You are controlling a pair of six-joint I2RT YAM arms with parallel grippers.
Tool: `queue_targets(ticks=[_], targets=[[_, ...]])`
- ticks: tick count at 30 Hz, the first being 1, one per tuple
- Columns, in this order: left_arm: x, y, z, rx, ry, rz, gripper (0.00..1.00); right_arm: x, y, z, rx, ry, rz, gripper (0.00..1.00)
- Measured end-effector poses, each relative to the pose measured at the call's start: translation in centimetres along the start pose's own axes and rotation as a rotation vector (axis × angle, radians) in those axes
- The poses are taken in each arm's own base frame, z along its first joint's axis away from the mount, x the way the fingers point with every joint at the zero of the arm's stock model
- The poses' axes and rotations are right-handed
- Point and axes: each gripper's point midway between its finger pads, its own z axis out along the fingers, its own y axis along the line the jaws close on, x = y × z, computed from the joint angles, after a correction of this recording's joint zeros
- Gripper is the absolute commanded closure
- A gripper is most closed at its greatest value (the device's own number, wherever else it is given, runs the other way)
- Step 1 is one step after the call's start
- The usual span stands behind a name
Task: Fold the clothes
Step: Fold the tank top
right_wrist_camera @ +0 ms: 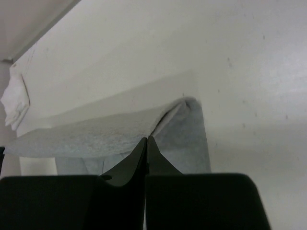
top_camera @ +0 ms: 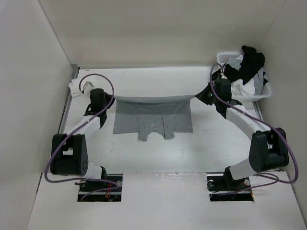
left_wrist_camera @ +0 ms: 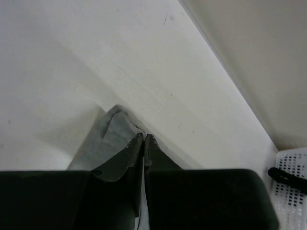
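Grey T-shirt (top_camera: 152, 120) is hanging as a taut band over the middle of the white table (top_camera: 158, 158). Its upper edge is being held up and stretched between the two grippers, and its lower part is lying on the surface toward 6 o'clock. The left gripper (top_camera: 113, 98) is pinching the edge at the garment's 9 o'clock, fingers pressed together on a fold of grey knit. The right gripper (top_camera: 196, 97) is clamping the opposite corner at 3 o'clock in the same way.

Plain white walls (top_camera: 163, 28) are enclosing the table at 9, 12 and 3 o'clock. At 2 o'clock a white perforated basket (top_camera: 265, 92) is holding a heap of black, white and grey garments (top_camera: 247, 67). At 10 o'clock a small white cloth (top_camera: 75, 86) is lying by the wall.

A smaller flap is sticking out at the shirt's lower edge; whether it is a sleeve or a collar is hard to tell. In both wrist views the black finger housings are hiding the fabric just beneath the grip.
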Motion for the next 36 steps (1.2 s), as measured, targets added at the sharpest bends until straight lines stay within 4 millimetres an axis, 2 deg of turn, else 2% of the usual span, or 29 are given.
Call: queue_targets(ticks=[2, 6, 9, 12, 15, 19, 22, 24, 27, 30, 32, 36], targets=[[0.7, 1.0, -2.2, 0.017, -0.009, -0.012, 0.99, 1.5, -0.9, -1.7, -0.006, -0.004, 0.014, 1.0], [2.1, 3.5, -5.7, 0.028, -0.008, -0.03, 0.99, 5.3, -3.2, -3.8, -0.001, 0.015, 0.034, 1.0], [2.2, 4.1, -8.2, 0.063, -0.024, -0.048, 0.99, 8.6, -4.5, -5.4, 0.004, 0.05, 0.035, 1.0], [1.9, 4.0, -10.4, 0.115, -0.053, -0.06, 0.99, 11.1, -4.9, -6.9, -0.01, 0.067, 0.031, 1.0], [2.4, 4.8, -11.7, 0.138, -0.057, -0.065, 0.98, 12.8, -5.5, -8.1, -0.014, 0.073, 0.043, 1.0], [5.6, 8.8, -12.0, 0.07, 0.007, -0.062, 0.97, 14.6, -7.5, -8.4, 0.04, 0.087, 0.073, 1.0], [8.3, 12.0, -12.5, -0.001, 0.07, -0.062, 0.94, 15.5, -9.1, -8.3, 0.097, 0.107, 0.088, 0.92], [9.2, 13.2, -13.1, -0.02, 0.088, -0.066, 0.89, 15.4, -10.0, -8.2, 0.126, 0.104, 0.099, 0.79], [8.6, 13.4, -13.5, -0.018, 0.063, -0.071, 0.72, 14.8, -10.5, -8.1, 0.143, 0.084, 0.109, 0.61], [7.1, 13.6, -13.6, -0.019, 0.01, -0.085, 0.69, 14.2, -10.9, -8.0, 0.149, 0.066, 0.117, 0.48], [6.5, 13.8, -13.5, -0.034, -0.007, -0.091, 0.69, 13.9, -11.0, -7.5, 0.149, 0.071, 0.12, 0.49], [6.5, 13.3, -13.0, -0.044, 0.018, -0.077, 0.7, 14.5, -10.3, -4.7, 0.124, 0.153, 0.138, 0.52]])
